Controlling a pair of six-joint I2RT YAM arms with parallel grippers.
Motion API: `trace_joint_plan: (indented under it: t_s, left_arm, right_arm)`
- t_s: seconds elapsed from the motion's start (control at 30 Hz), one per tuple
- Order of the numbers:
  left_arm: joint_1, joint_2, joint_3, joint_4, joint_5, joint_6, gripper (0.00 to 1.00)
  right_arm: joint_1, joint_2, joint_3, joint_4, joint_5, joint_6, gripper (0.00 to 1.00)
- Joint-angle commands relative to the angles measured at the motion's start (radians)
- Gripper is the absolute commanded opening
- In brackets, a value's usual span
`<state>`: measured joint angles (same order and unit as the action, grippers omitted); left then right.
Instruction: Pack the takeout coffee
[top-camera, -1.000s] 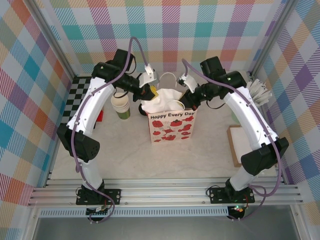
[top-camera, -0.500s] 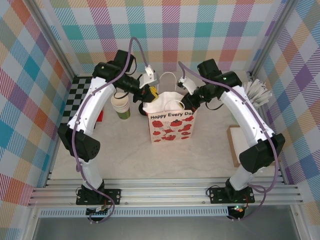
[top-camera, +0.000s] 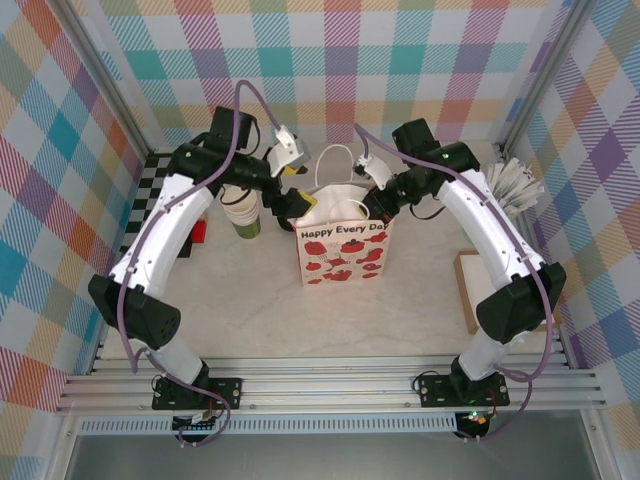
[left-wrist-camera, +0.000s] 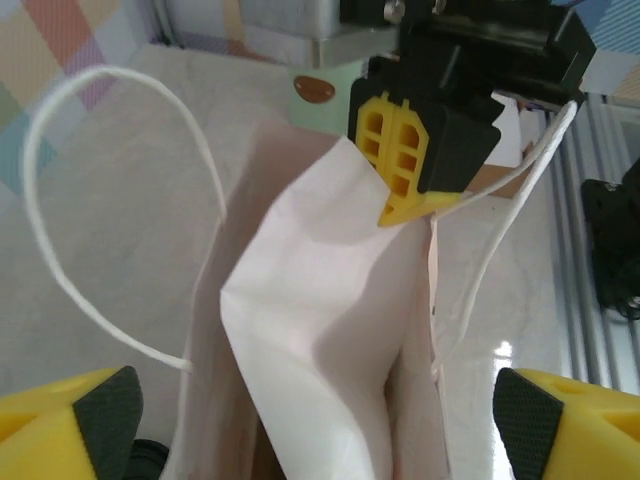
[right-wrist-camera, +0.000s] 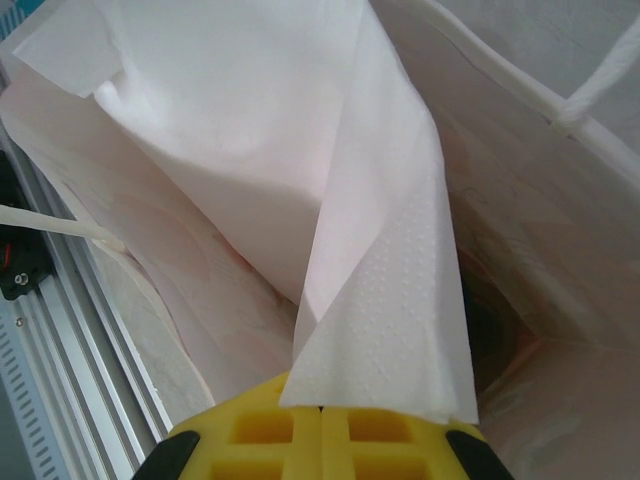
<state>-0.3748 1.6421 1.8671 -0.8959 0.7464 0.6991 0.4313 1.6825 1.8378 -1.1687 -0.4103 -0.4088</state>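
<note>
The white paper bag (top-camera: 341, 248) with red poppies stands upright mid-table. A white napkin (right-wrist-camera: 300, 150) sticks up out of its mouth, also in the left wrist view as the napkin (left-wrist-camera: 320, 320). My right gripper (right-wrist-camera: 322, 412) is shut on the napkin's corner at the bag's right rim; from above the right gripper (top-camera: 378, 203) sits there, and it faces me as the right gripper (left-wrist-camera: 402, 190). My left gripper (left-wrist-camera: 320, 435) is open wide over the bag's left side, holding nothing, seen from above as the left gripper (top-camera: 292, 200). The takeout coffee is hidden.
A lidless stack of cream-and-green cups (top-camera: 241, 210) stands just left of the bag, beside a checkered mat (top-camera: 150, 195). A cup of white sticks (top-camera: 513, 180) and a brown board (top-camera: 468, 290) are at the right. The bag's cord handles (left-wrist-camera: 60, 250) loop outward.
My left gripper has opened wide and drawn back a little to the left of the bag's mouth. The right gripper stays shut on the napkin.
</note>
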Motion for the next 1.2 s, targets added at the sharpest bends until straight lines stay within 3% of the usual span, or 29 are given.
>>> trace_joint_plan:
  t_s: [0.0,0.1,0.2,0.27,0.4,0.47,0.87,1.07,1.17]
  left_arm:
    - [0.014,-0.065,-0.079,0.251,-0.124,-0.261,1.00]
    - [0.013,-0.090,-0.145,0.380,-0.330,-0.525,1.00]
    - [0.013,-0.101,-0.164,0.363,-0.471,-0.772,1.00]
    - [0.007,-0.134,-0.213,0.365,-0.492,-0.846,1.00]
    - [-0.001,-0.248,-0.365,0.412,-0.731,-1.009,1.00]
    - [-0.001,-0.285,-0.419,0.408,-0.785,-1.043,1.00]
    - [-0.001,-0.348,-0.570,0.416,-0.881,-1.193,1.00]
    - [-0.006,-0.336,-0.596,0.504,-0.638,-1.224,1.00]
    - [-0.033,-0.325,-0.580,0.484,-0.628,-1.250,1.00]
  right_arm:
    - [0.005,-0.006,0.005,0.003,-0.080,-0.027,0.06]
    - [0.019,0.015,0.033,-0.005,-0.095,-0.034,0.06]
    - [0.032,0.034,0.063,-0.019,-0.078,-0.038,0.05]
    - [0.033,0.037,0.070,-0.015,-0.079,-0.043,0.02]
    - [0.035,0.039,0.079,-0.017,-0.089,-0.062,0.00]
    - [0.039,0.049,0.094,-0.034,-0.095,-0.077,0.00]
    - [0.093,0.117,0.138,-0.055,-0.041,-0.169,0.00]
    - [0.122,0.161,0.177,-0.070,-0.018,-0.186,0.00]
    - [0.145,0.203,0.214,-0.095,0.004,-0.194,0.00]
